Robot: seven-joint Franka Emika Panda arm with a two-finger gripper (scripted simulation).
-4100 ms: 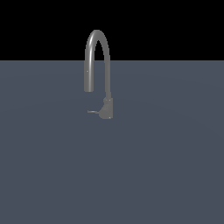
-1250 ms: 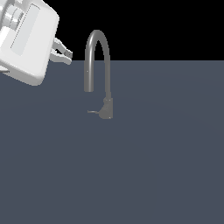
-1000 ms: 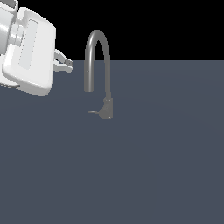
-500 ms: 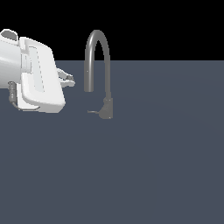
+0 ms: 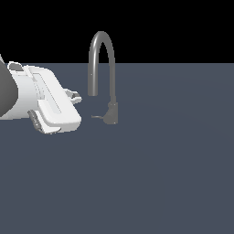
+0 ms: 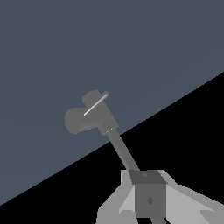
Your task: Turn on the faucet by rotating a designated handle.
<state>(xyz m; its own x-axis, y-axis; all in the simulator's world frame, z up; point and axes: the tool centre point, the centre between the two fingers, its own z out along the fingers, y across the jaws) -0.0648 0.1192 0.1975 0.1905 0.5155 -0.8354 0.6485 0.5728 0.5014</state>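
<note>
While the gripper [image 5: 73,96] hovers beside the faucet [image 5: 103,73], jaws unreadable, it could clip the spout and miss the handle [image 5: 97,117].

Blocky white arm [image 5: 43,98], grey fingers [image 5: 35,120]

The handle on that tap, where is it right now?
In the exterior view the handle sticks out low from the faucet's base toward the view's left, just above the floor. The gripper sits further left, not touching it.
</note>
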